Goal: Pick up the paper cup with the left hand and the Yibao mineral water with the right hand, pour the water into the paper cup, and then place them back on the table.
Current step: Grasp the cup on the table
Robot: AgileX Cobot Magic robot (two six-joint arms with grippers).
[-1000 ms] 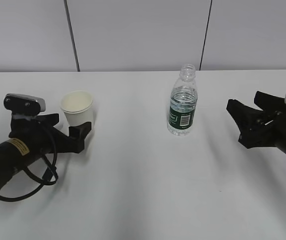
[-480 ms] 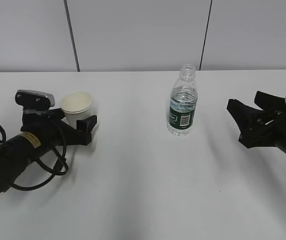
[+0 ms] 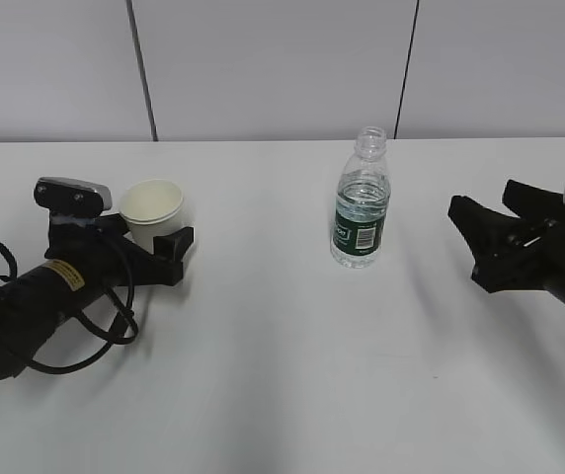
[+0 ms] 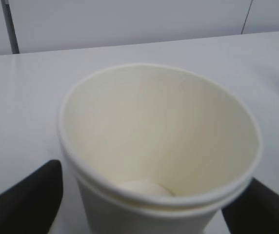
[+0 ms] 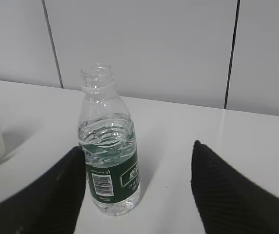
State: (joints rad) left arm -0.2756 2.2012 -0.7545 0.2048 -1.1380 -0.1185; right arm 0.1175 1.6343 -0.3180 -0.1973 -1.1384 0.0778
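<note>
Since a second ago, left claw (image 3: 154, 247) has slid forward around paper cup (image 3: 152, 211); right claw unmoved. Left claw open, one finger (image 4: 25, 202) each side of cup near its base, contact not clear. Cup upright on desk (image 3: 282, 375), empty. Judgement: close gently, squeeze low, avoid crushing rim. Right claw (image 3: 480, 237) open, bottle (image 3: 362, 202) ahead, well apart, uncapped, part full; approach level.

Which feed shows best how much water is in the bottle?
The right wrist view: the Yibao mineral water fills the frame centre, its waterline visible below the shoulder. The exterior view shows the whole bottle, but small, with the level harder to read. The left wrist view shows none of it.
</note>
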